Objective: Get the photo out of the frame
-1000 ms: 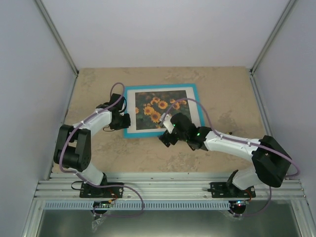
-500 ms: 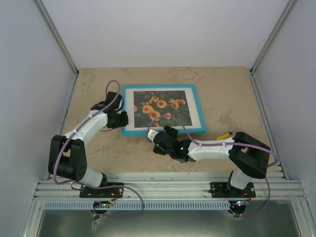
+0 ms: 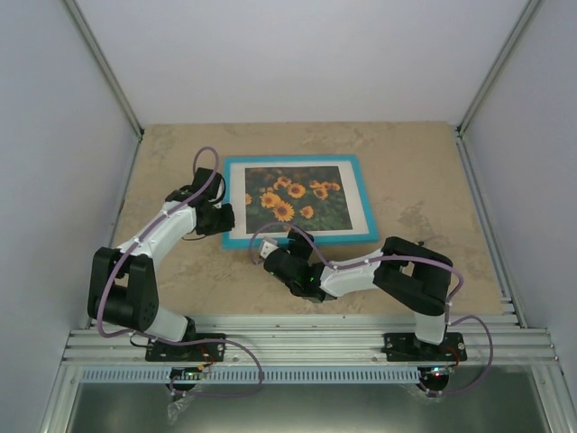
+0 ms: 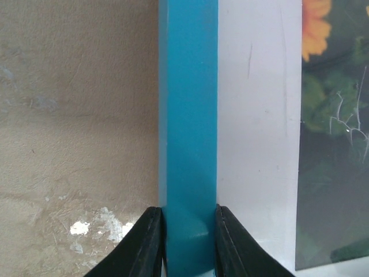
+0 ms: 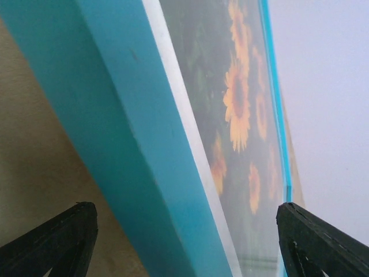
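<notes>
The frame [image 3: 359,238] is face up, its near side held up off the beige table [image 3: 424,180], toward the far middle. The photo [image 3: 297,198] of sunflowers sits inside it behind a white mat border [image 4: 259,115].

The left arm rises from its base at the near left and folds sharply at the elbow. Its white forearm reaches forward and to the right, ending at the frame's left rail. There the left gripper [image 3: 221,219] points down onto the rail. In the left wrist view the two black fingers [image 4: 151,242] press against either side of the turquoise strip [image 4: 187,115], pinching the frame. The bare table [image 4: 75,115] is on one side and the photo [image 4: 334,144] on the other.

The right arm bends above its base at the near right. Its forearm stretches low and leftward across the table, with the wrist turned toward the frame's near edge close to its middle. The right gripper [image 3: 273,245] stands spread wide. In the right wrist view its fingertips [image 5: 63,231] sit at the two lower corners of the picture. The frame's thick turquoise edge [image 5: 115,127] and the glazed photo [image 5: 230,104] run up between them. The camera looks along the frame from low down, and from this angle it is hard to say whether either fingertip touches the frame; neither seems to grip it.
</notes>
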{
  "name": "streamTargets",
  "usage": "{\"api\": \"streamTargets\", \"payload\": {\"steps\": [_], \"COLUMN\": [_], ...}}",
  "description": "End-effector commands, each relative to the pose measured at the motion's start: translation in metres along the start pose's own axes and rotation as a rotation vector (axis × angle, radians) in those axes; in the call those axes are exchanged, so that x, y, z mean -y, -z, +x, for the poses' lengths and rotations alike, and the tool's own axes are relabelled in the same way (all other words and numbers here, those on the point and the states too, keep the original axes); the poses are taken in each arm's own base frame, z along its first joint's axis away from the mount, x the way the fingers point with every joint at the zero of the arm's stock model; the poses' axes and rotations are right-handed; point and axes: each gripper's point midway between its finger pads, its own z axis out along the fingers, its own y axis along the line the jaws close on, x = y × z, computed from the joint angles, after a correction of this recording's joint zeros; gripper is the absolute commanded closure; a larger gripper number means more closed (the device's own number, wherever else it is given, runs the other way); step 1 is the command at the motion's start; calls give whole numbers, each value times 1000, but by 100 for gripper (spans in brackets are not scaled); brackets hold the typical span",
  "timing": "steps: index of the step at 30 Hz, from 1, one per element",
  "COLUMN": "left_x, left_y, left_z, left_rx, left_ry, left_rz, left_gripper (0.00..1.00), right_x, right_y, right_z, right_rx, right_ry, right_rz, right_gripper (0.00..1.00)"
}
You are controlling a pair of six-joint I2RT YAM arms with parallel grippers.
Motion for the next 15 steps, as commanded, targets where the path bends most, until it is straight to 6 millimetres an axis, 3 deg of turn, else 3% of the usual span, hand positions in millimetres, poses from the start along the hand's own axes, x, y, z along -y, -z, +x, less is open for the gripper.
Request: {"api": "streamTargets", "payload": {"steps": [1,10,15], "left_x": [29,36,38], "left_y": [19,19,23], "left_z": [-21,-24,-27], "left_rx": [89,90,103], "left_ry": [-7,-1,5], "left_rz": [142,180,188], "left_gripper": [100,100,99], "right_x": [16,31,43], "right_y": [-3,-4,3], "right_z": [-16,-24,-26], "right_rx": [28,69,97], "right_ry": [23,90,102], "right_rz": [121,214,237], "right_gripper": [18,41,65]}}
